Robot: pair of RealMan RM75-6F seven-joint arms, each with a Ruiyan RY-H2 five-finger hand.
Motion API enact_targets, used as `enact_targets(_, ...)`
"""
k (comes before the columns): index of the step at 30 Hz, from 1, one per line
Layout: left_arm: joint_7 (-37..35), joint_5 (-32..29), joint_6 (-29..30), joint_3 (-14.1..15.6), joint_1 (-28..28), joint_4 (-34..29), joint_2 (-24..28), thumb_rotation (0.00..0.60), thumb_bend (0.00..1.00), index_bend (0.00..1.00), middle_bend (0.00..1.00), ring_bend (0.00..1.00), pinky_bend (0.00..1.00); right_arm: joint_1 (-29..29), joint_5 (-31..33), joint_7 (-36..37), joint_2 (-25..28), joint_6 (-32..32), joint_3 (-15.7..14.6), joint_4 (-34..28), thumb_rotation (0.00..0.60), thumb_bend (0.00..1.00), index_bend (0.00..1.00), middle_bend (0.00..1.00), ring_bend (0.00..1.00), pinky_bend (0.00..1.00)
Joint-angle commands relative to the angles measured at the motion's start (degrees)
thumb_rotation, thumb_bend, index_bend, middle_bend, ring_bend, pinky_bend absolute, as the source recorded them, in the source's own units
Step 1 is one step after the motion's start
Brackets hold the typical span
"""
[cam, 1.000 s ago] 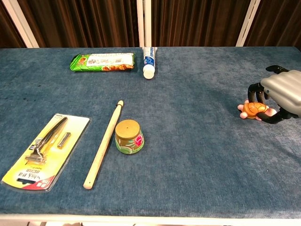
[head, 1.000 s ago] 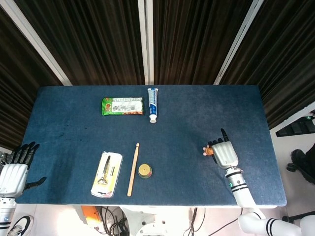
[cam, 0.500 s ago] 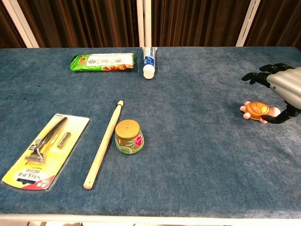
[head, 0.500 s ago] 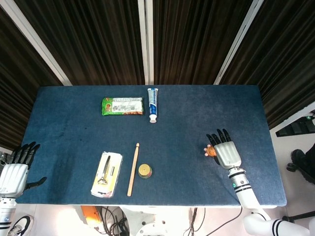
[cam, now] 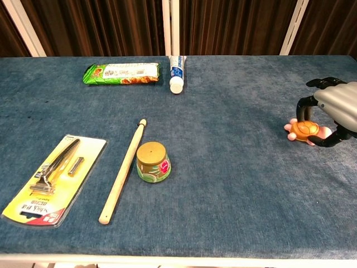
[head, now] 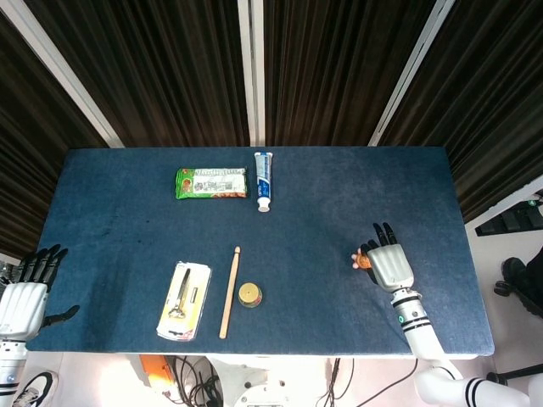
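Table (head: 339, 195) with blue cloth carries everything. Right hand (cam: 336, 111) stands at its right side, the fingers curled down around the small toy turtle (cam: 303, 130), which lies on the cloth under them; a finger and the thumb touch its shell. Far to the left of this hand lie the razor pack (cam: 49, 180), wooden stick (cam: 123, 170) and small jar (cam: 153, 162). Left hand (head: 25, 292) is beyond the table edge, fingers spread, holding nothing.
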Motion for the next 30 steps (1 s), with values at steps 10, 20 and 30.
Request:
enact_targets(10,-0.5,0.1,0.0,-0.1,-0.1,0.2,0.0,0.6,0.06,0.06,0.0,0.0,0.0,-0.3,-0.5,1.5,-2.9,2.1,0.9,5.1,0.6,0.44,1.0,0.86,0.35,0.0)
enact_targets(20,0.1,0.2,0.3,-0.1,0.0,-0.2,0.1,0.6,0.06,0.06,0.0,0.0,0.0,-0.4,-0.7,5.6,1.7,0.4,1.0,0.1,0.6,0.01,0.21,0.24,0.05,0.0)
enact_targets(30,0.1,0.1,0.4,-0.2,0.0,-0.5,0.1,0.6,0.06,0.06,0.0,0.0,0.0,-3.9,-0.8,12.6,11.7,4.1,2.1,-8.9,0.6,0.0,0.0,0.0,0.0,0.0)
